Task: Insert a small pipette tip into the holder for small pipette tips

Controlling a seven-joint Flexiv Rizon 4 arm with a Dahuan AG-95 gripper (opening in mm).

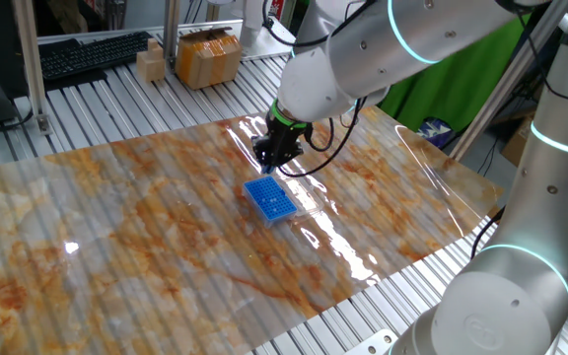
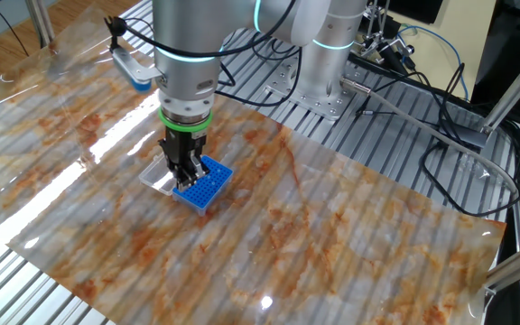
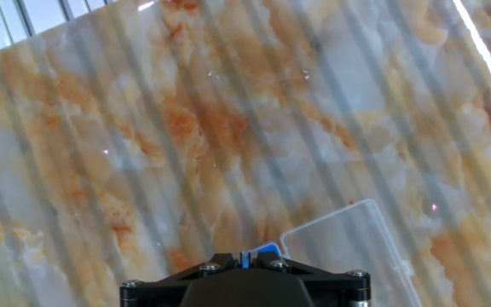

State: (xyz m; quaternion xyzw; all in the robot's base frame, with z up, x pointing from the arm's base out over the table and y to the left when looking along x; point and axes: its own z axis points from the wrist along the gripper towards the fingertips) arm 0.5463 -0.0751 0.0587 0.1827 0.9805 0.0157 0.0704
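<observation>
Blue tip holder (image 2: 204, 184) sits directly under the gripper (image 2: 184, 171), poking out away from the clear lid (image 2: 158, 175) side. Gripper points straight down, jaws nearly shut; can't tell if a tip is pinched. Marbled sheet (image 2: 332, 226) all round.

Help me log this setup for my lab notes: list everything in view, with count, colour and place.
holder for small pipette tips: one, bright blue, on the mat under the end effector.
clear lid: one, transparent, flat on the mat beside the holder.
marble-pattern mat: one, orange and white, covering the slatted table.
cardboard boxes: two, brown, at the far table edge.
keyboard: one, black, far left.
cables: several, black, beside the arm's base.
end effector: one, black, shut, pointing down over the holder.
</observation>
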